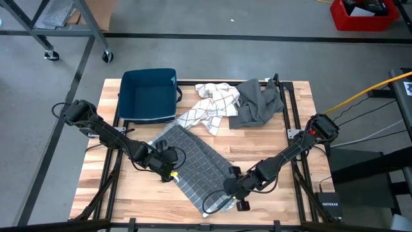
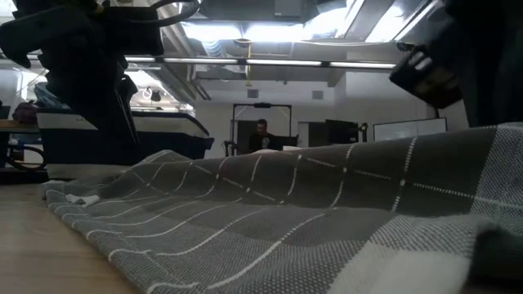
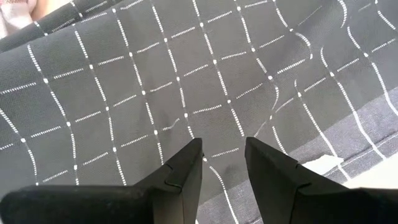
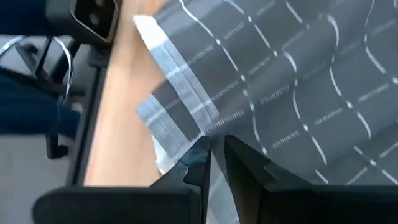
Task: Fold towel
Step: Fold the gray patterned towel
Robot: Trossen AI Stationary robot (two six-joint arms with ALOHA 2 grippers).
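Two grippers hang above your dark grey checked towel [image 1: 193, 161], which lies spread diagonally across the middle-front of the wooden table [image 1: 283, 145], running from near the blue bin [image 1: 149, 95] toward the front edge.

Your left gripper [image 1: 168, 160] sits at the towel's left edge. In its wrist view the two dark fingers [image 3: 186, 168] stand parted with a clear gap between them, and checked cloth shows through that gap. The tips hang right over the fabric beside the plain woven border, but they do not touch it. Nothing is caught between them; this hand is released.

Your right gripper [image 1: 237, 187] is at the towel's front right edge, close to the corner. Its fingers [image 4: 245, 165] are drawn nearly together, with only a thin slit left, and the towel's edge, next to a turned-over corner showing the paler striped hem, runs straight into that slit. Treat this one as hanging over the towel's edge.

From table height you see the cloth rumpled into low ridges and rising toward the right.

Behind the towel lie a white checked cloth [image 1: 209, 106] and a plain grey cloth [image 1: 257, 103], touching each other.
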